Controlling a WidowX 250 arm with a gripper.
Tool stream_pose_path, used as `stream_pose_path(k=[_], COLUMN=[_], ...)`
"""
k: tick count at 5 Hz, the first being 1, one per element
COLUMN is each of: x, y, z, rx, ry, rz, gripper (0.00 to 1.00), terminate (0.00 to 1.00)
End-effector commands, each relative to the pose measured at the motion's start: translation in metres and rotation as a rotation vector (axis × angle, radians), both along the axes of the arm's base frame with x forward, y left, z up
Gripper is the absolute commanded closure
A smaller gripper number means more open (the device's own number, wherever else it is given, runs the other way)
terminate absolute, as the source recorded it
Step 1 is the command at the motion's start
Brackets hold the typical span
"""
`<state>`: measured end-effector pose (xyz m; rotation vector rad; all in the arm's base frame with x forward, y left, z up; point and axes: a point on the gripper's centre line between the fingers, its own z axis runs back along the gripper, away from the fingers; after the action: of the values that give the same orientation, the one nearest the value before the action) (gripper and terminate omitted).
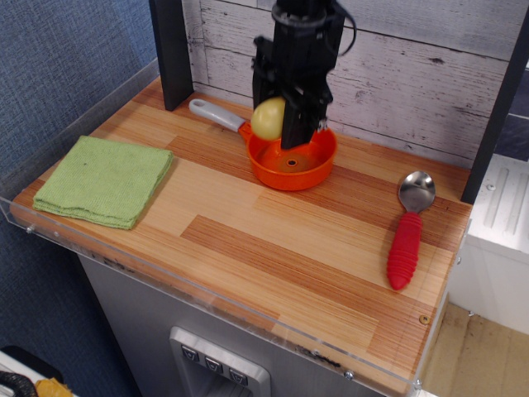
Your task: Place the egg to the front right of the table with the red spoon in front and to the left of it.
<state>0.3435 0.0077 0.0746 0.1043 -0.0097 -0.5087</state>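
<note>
My black gripper (279, 124) hangs over the back middle of the table (273, 248) and is shut on the egg (268, 118), a small pale-yellow oval. It holds the egg in the air, just above the left rim of the orange pan (292, 161). The red spoon (407, 231) lies near the right edge of the table, silver bowl toward the back and ribbed red handle toward the front. It is well apart from the gripper.
The orange pan has a grey handle (213, 113) pointing back left. A folded green cloth (106, 179) lies at the left side. A dark post (171, 50) stands at the back left. A clear acrylic rim (207, 298) runs along the front edge.
</note>
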Motion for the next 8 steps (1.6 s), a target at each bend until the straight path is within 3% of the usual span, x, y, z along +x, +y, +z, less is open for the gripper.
stream_pose_path(k=[1,2,3,6,7,8], x=[-0.048,-0.062,-0.071,-0.084,-0.085,-0.086], y=[-0.016,-0.032,-0.048,-0.056,-0.055,-0.053], z=[0.005,-0.016,-0.039,-0.064,-0.064,-0.06], rx=[-0.029,-0.059,-0.072,-0.08,-0.087,-0.1], ry=[-0.031,-0.053,-0.038,-0.009,-0.017,-0.023], rz=[0.01,-0.02,-0.055,-0.082,-0.079,-0.068], gripper=[1.0,1.0,1.0,1.0,0.0,0.0], terminate=[0.0,0.0,0.0,0.0,0.0,0.0])
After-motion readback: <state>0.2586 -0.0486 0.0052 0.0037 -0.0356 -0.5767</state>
